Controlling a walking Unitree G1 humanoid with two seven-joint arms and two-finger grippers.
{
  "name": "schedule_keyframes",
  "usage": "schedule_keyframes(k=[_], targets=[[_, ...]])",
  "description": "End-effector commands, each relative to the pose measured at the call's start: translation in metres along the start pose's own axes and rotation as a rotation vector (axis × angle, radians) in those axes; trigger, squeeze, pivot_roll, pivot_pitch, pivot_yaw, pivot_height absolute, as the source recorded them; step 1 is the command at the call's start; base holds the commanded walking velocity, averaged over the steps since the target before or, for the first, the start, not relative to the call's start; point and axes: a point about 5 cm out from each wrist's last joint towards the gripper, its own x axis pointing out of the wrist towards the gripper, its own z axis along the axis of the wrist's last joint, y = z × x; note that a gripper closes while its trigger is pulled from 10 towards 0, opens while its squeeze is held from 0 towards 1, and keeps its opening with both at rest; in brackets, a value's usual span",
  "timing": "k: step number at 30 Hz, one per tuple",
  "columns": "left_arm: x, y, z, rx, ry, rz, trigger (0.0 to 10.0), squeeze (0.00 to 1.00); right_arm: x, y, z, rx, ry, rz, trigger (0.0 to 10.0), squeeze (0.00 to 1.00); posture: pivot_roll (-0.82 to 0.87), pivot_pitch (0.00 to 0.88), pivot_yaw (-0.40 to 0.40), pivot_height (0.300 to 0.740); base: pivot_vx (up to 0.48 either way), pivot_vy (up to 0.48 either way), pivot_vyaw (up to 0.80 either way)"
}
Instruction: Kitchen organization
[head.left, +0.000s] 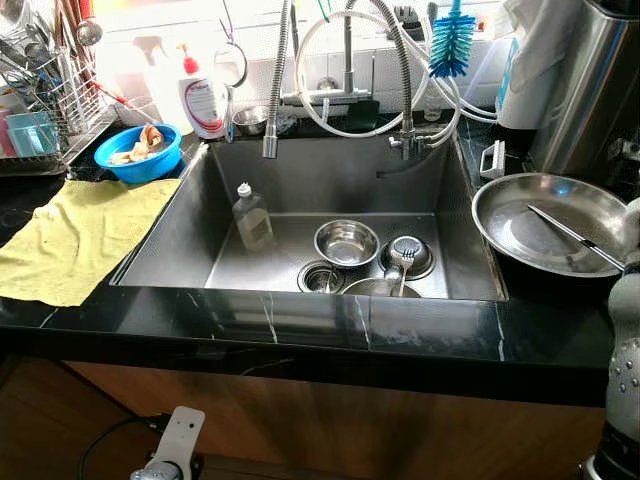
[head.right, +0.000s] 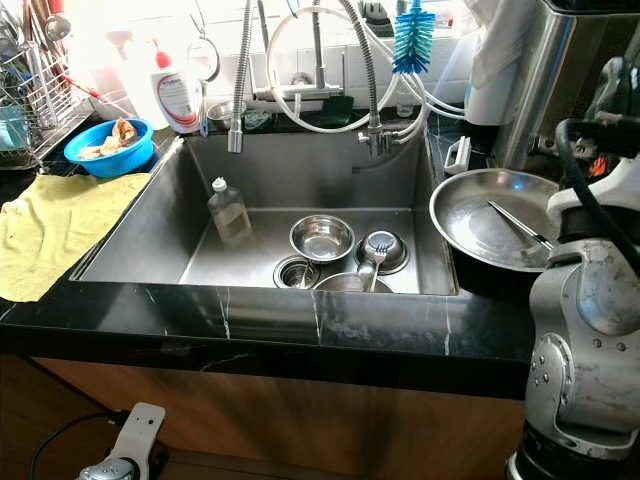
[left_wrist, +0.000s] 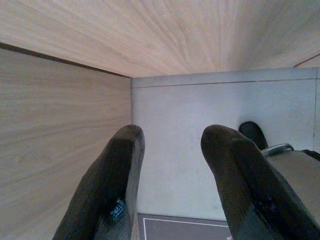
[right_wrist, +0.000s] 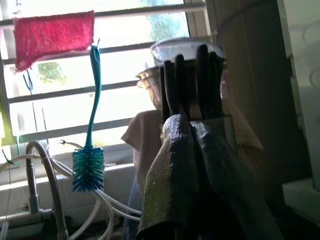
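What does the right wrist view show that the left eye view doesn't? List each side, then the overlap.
Right wrist view: the right gripper, fingers pressed together, a pink cloth hung on the window bars, and dark handles behind the fingers. Left eye view: the sink, steel bowl, soap bottle, yellow cloth and blue bowl. Both: the blue bottle brush and the faucet hoses.

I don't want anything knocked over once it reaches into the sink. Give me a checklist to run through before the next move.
1. Left gripper free: ok, fingers apart, nothing between them, low by the wooden cabinet.
2. Right gripper free: ok, fingers together, raised toward the window.
3. Sink contents located: ok, bottle upright at the left, steel bowl in the middle.
4. Drain uncovered: ok.
5. Pan stable on the counter: cannot tell; a utensil lies across it.
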Motion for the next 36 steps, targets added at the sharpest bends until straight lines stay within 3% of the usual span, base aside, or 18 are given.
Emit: schedule_keyframes(k=[1, 3, 4, 9, 10, 12, 22, 26, 31, 32, 33, 36], targets=[[0.000, 0.002, -0.003, 0.004, 0.015, 0.012, 10.0, 0.00, -0.003, -0.001, -0.004, 0.009, 0.028, -0.006, 10.0, 0.00, -0.21, 0.000, 0.096, 0.740, 0.000, 0.000, 0.00], [0.000, 0.002, -0.003, 0.006, 0.015, 0.012, 10.0, 0.00, -0.006, -0.002, -0.006, 0.001, 0.042, -0.012, 10.0, 0.47, -0.21, 0.000, 0.096, 0.740, 0.000, 0.000, 0.00], [0.000, 0.002, -0.003, 0.006, 0.015, 0.012, 10.0, 0.00, -0.009, -0.003, -0.008, 0.000, 0.050, -0.022, 10.0, 1.00, -0.20, 0.000, 0.095, 0.740, 0.000, 0.000, 0.00], [0.000, 0.003, -0.003, 0.006, 0.015, 0.012, 10.0, 0.00, -0.023, -0.008, -0.016, -0.008, 0.095, -0.060, 10.0, 1.00, -0.20, 0.000, 0.098, 0.740, 0.000, 0.000, 0.00], [0.000, 0.003, -0.002, 0.008, 0.014, 0.011, 10.0, 0.00, -0.036, -0.014, -0.023, -0.050, 0.130, -0.051, 10.0, 1.00, -0.21, 0.000, 0.100, 0.740, 0.000, 0.000, 0.00], [0.000, 0.003, -0.002, 0.008, 0.014, 0.011, 10.0, 0.00, -0.036, -0.014, -0.023, -0.050, 0.130, -0.051, 10.0, 1.00, -0.21, 0.000, 0.100, 0.740, 0.000, 0.000, 0.00], [0.000, 0.003, -0.002, 0.019, 0.013, 0.007, 10.0, 0.00, -0.065, -0.064, -0.018, -0.264, 0.191, 0.049, 10.0, 1.00, -0.22, 0.000, 0.108, 0.740, 0.000, 0.000, 0.00], [0.000, 0.003, -0.002, 0.022, 0.014, 0.006, 10.0, 0.00, -0.079, -0.077, -0.016, -0.290, 0.212, 0.039, 10.0, 1.00, -0.22, 0.000, 0.114, 0.740, 0.000, 0.000, 0.00], [0.000, 0.004, -0.002, 0.027, 0.015, 0.005, 10.0, 0.00, -0.085, -0.081, -0.016, -0.266, 0.238, 0.080, 10.0, 1.00, -0.23, 0.000, 0.118, 0.740, 0.000, 0.000, 0.00], [0.000, 0.004, -0.002, 0.029, 0.015, 0.006, 10.0, 0.00, -0.089, -0.081, -0.019, -0.244, 0.262, 0.096, 10.0, 0.95, -0.23, 0.000, 0.118, 0.740, 0.000, 0.000, 0.00], [0.000, 0.004, -0.001, 0.029, 0.014, 0.006, 10.0, 0.00, -0.090, -0.081, -0.021, -0.233, 0.275, 0.104, 10.0, 0.00, -0.22, 0.000, 0.117, 0.740, 0.000, 0.000, 0.00], [0.000, 0.004, -0.001, 0.031, 0.012, 0.006, 10.0, 0.00, -0.095, -0.079, -0.029, -0.206, 0.307, 0.103, 10.0, 0.00, -0.22, 0.000, 0.117, 0.740, 0.000, 0.000, 0.00]])
